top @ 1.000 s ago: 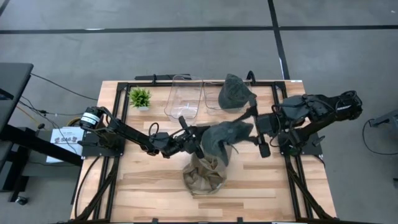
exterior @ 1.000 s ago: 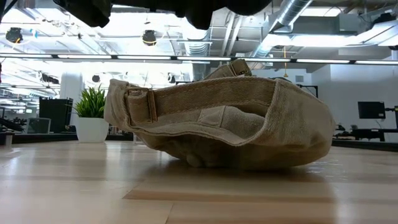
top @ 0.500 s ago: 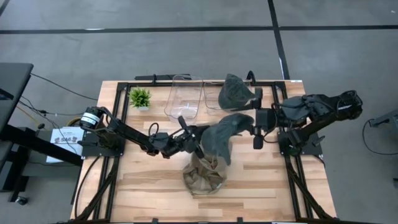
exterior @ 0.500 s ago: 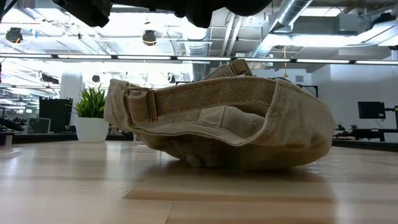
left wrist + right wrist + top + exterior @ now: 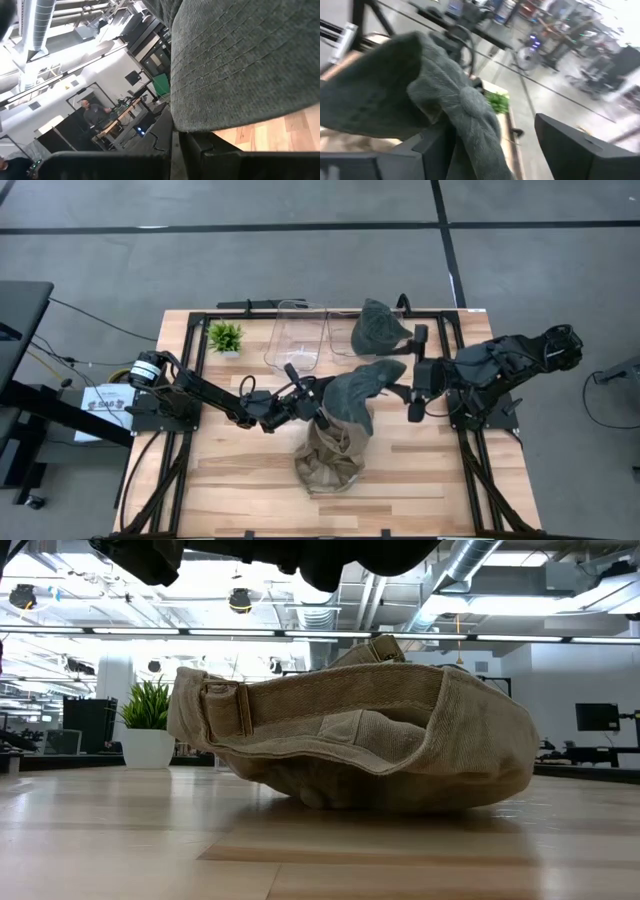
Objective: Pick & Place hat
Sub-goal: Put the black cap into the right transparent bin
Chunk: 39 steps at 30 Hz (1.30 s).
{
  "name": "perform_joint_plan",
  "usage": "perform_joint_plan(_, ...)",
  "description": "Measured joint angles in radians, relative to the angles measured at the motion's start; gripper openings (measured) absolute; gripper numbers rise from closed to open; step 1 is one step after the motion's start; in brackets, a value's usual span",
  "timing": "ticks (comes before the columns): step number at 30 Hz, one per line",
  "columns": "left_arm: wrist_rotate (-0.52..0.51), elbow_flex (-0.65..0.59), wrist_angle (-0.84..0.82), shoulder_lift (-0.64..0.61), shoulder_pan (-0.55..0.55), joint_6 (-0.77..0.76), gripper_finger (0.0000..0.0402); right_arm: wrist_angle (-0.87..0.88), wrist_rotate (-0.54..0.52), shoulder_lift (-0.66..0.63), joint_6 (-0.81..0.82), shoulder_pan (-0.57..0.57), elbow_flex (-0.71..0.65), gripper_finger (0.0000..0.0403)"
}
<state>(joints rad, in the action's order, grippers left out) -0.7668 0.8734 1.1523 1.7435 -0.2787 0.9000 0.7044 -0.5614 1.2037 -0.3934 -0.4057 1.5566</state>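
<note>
Left hand (image 5: pixel 318 408): I am pinching the grey-green hat (image 5: pixel 355 395) by its edge, holding it lifted over the tan hat (image 5: pixel 330 458) lying on the tabletop (image 5: pixel 240 470). Right hand (image 5: pixel 418 385): I am hanging just beside the lifted hat's far side, fingers spread. Step in hand: carrying. Next, I am judging, calls for a handover or a set-down by the clear bins (image 5: pixel 296 338), where another grey-green hat (image 5: pixel 378 328) is lying.

One hat (image 5: pixel 355 395) hangs above another (image 5: pixel 328 458) mid-table — bins (image 5: pixel 297 332) and plant (image 5: pixel 225 336) behind.
</note>
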Motion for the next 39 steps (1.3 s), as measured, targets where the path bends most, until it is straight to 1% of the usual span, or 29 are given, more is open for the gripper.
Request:
perform_joint_plan(3, -0.024, 0.0, 0.0, 0.0, 0.0, -0.001, 0.0015, 0.001, -0.051, 0.0, -0.025, 0.0, 0.0, 0.0269)
perform_joint_plan(8, -0.072, 0.0, -0.001, 0.0, 0.0, -0.001, 0.0017, 0.001, -0.09, 0.0, -0.05, 0.0, 0.0, 0.027)
perform_joint_plan(12, -0.084, -0.007, -0.001, 0.0, 0.0, -0.001, 0.0015, 0.001, -0.136, 0.0, -0.057, 0.0, 0.0, 0.027)
perform_joint_plan(18, -0.121, -0.027, 0.0, 0.0, 0.0, -0.001, 0.0016, 0.001, -0.271, 0.0, -0.068, 0.0, 0.0, 0.027)
perform_joint_plan(20, -0.124, -0.031, 0.001, 0.0, 0.0, -0.001, 0.0015, 0.001, -0.296, 0.0, -0.077, 0.0, 0.0, 0.027)
perform_joint_plan(23, -0.125, -0.032, 0.001, 0.0, 0.004, -0.001, 0.0015, 0.001, -0.293, 0.0, -0.068, -0.011, 0.0, 0.027)
perform_joint_plan(27, -0.126, -0.032, 0.001, 0.0, 0.016, -0.015, 0.0016, 0.019, -0.198, 0.002, -0.05, -0.041, 0.0, 0.027)
perform_joint_plan(28, -0.128, -0.032, 0.001, 0.0, 0.02, -0.017, 0.0015, 0.025, -0.193, 0.005, -0.05, -0.047, 0.0, 0.027)
perform_joint_plan(33, -0.131, -0.032, 0.001, 0.0, 0.024, -0.021, 0.0016, 0.114, -0.206, 0.006, -0.005, -0.072, 0.001, 0.027)
perform_joint_plan(36, -0.13, -0.032, 0.001, 0.0, 0.024, -0.022, 0.0015, 0.181, -0.247, 0.006, 0.037, -0.07, 0.001, 0.027)
perform_joint_plan(39, -0.13, -0.032, 0.001, 0.0, 0.024, -0.022, 0.0015, 0.194, -0.291, 0.006, 0.046, -0.07, 0.001, 0.027)
